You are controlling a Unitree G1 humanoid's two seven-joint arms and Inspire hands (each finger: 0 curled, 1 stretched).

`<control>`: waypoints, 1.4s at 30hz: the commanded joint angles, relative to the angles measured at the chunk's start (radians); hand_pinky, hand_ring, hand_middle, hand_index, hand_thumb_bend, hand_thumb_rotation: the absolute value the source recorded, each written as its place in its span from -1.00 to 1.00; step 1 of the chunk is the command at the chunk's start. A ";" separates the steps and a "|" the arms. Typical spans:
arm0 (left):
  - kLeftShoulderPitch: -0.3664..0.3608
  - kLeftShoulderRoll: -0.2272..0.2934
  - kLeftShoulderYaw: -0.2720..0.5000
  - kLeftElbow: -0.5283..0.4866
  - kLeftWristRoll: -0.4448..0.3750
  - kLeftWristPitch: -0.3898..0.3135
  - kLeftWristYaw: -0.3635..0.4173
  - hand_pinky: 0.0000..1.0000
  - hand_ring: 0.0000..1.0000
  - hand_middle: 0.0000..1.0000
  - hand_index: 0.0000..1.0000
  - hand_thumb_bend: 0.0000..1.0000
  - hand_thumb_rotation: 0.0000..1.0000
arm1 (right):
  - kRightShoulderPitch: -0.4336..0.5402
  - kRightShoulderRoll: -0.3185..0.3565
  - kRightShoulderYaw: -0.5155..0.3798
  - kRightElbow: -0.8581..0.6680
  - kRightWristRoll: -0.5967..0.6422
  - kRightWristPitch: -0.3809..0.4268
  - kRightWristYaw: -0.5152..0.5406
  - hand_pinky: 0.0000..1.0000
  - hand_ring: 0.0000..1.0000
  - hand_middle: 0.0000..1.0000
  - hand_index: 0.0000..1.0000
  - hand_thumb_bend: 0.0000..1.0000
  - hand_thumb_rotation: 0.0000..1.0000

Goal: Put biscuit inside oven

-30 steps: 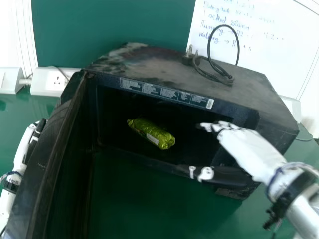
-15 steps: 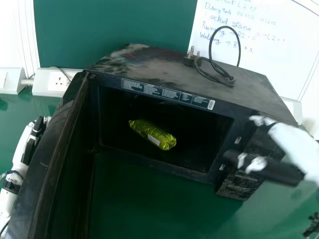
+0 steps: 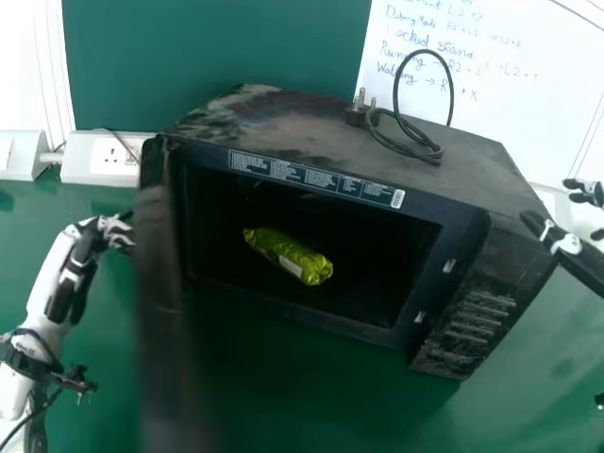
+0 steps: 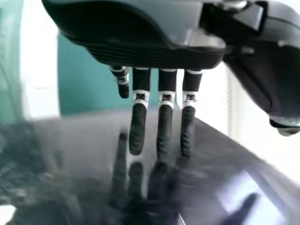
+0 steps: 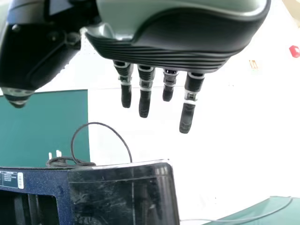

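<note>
The green biscuit packet lies inside the black oven, on its floor, left of the cavity's middle. The oven door stands ajar, swung out toward the camera. At its outer side is my left hand, fingers extended by the door. In the left wrist view the straight fingers of my left hand touch or nearly touch the glossy door panel. My right hand is open and empty, right of the oven. The right wrist view has my right hand above the oven's control side.
A black power cable with its plug lies coiled on the oven top. A white socket box is at the back left. Behind stand a green panel and a whiteboard. The oven rests on a green table.
My right hand has withdrawn from the oven opening to the right. My left hand has moved up and right against the door, which has swung partway inward. The packet stays put.
</note>
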State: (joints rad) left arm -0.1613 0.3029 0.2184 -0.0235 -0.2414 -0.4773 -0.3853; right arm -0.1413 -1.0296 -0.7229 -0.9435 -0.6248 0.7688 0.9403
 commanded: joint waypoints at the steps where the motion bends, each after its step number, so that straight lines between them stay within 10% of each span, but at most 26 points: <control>1: 0.023 -0.006 -0.041 -0.067 0.028 -0.012 -0.010 -0.46 -0.32 -0.21 -0.04 0.01 -0.87 | 0.011 0.007 0.011 0.014 -0.014 -0.022 -0.043 0.35 0.61 0.72 0.85 1.00 0.35; 32: 0.039 0.032 -0.102 -0.020 0.094 -0.122 -0.047 -0.43 -0.30 -0.19 -0.04 0.02 -0.89 | 0.011 0.012 0.047 0.030 -0.070 0.028 -0.093 0.14 0.53 0.67 0.80 0.99 0.18; 42: 0.021 0.040 -0.081 0.000 0.127 -0.103 -0.006 -0.46 -0.32 -0.20 -0.04 0.02 -0.88 | -0.003 0.000 0.065 0.009 -0.059 0.099 -0.079 0.35 0.62 0.74 0.82 1.00 0.12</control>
State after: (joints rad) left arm -0.1357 0.3288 0.1275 -0.0340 -0.1232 -0.5893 -0.4040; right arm -0.1425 -1.0169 -0.6488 -0.9278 -0.6942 0.8725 0.8578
